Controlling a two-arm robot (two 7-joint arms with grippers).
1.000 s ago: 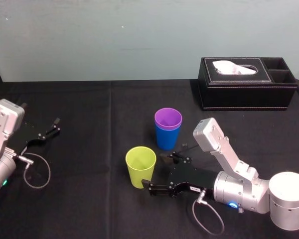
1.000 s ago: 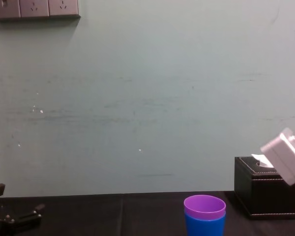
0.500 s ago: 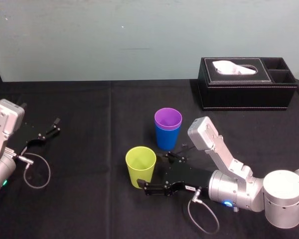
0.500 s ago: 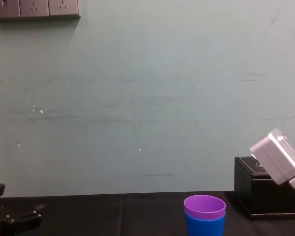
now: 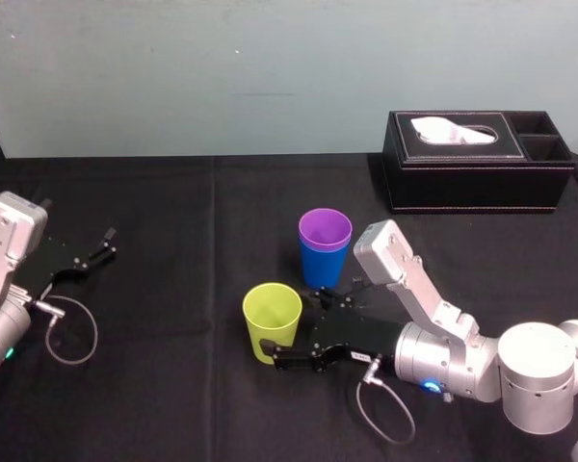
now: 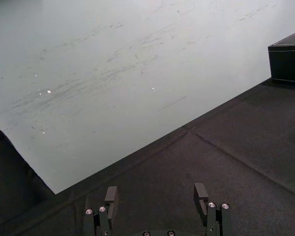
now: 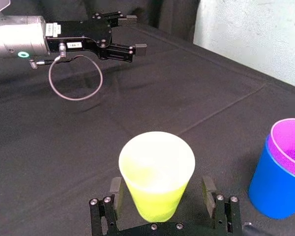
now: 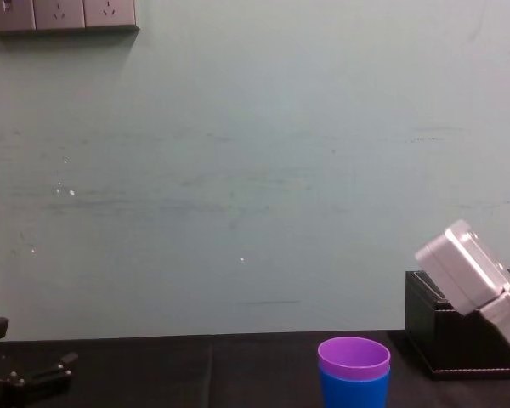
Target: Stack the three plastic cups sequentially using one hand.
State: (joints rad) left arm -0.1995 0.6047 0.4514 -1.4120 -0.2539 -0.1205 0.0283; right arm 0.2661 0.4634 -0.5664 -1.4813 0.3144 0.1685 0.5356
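A pale green-grey wall (image 5: 270, 77) is filling the background, with three sockets (image 8: 59, 14) showing in the chest view, partly cut off. A black cloth-covered table (image 5: 173, 395) is spreading below it. The black tissue box (image 5: 477, 178) is sitting at the back of the table on the robot's right, with white tissue (image 5: 453, 130) poking out of its top. In the chest view the pale wrist housing (image 8: 463, 268) is covering part of the box.

The right gripper (image 5: 294, 327) is reaching away from the box toward the robot's left, low over the cloth. Its black jaws are standing spread on either side of the yellow-green cup (image 5: 272, 318), and the right wrist view shows a gap on each side. That cup is standing upright, farther from the box than the other two. The white label (image 5: 362, 358) on this gripper is too small to read.

The left gripper (image 5: 106, 243) is resting well apart from the box, at the table's far left, jaws spread and holding nothing.

Three cups are standing in all. The purple cup (image 5: 325, 231) is sitting nested inside the blue cup (image 5: 323, 269), only its upper part showing. This pair is standing between the box and the yellow-green cup.
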